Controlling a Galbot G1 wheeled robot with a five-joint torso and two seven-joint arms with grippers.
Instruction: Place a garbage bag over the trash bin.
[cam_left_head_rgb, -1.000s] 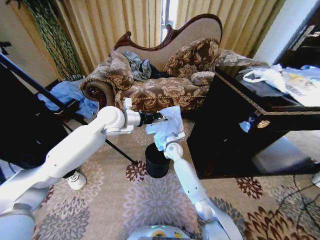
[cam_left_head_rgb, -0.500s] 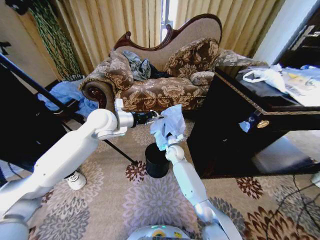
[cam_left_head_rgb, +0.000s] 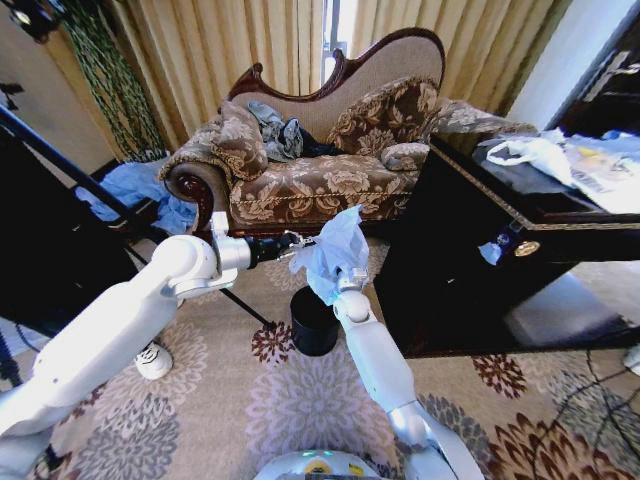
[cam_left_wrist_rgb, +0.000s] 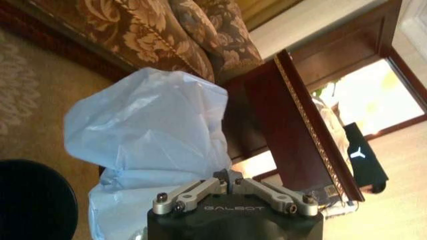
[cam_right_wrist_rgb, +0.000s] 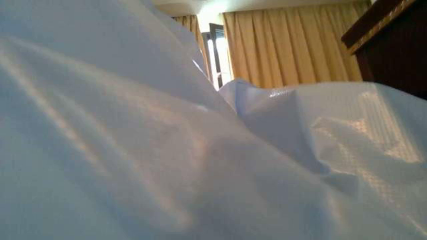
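The garbage bag (cam_left_head_rgb: 336, 250) is a crumpled pale blue-white bundle held in the air just above the black trash bin (cam_left_head_rgb: 313, 320), which stands on the carpet. My left gripper (cam_left_head_rgb: 297, 242) comes in from the left and is shut on the bag's left edge. In the left wrist view its jaws (cam_left_wrist_rgb: 227, 177) pinch the plastic of the garbage bag (cam_left_wrist_rgb: 153, 135), with the trash bin (cam_left_wrist_rgb: 27, 200) dark at the corner. My right gripper (cam_left_head_rgb: 345, 281) rises from below with the bag's lower end bunched in its grip. The garbage bag (cam_right_wrist_rgb: 200, 150) covers the right wrist view.
A patterned sofa (cam_left_head_rgb: 320, 170) stands behind the bin. A dark wooden table (cam_left_head_rgb: 480, 250) with white bags on top is close on the right. A black tripod leg (cam_left_head_rgb: 120, 210) and a blue cloth heap (cam_left_head_rgb: 130, 190) lie on the left. Floral carpet (cam_left_head_rgb: 300, 400) is open in front.
My left arm has drawn back to the left, pulling the bag's edge with it. The right gripper has turned the bag above the bin.
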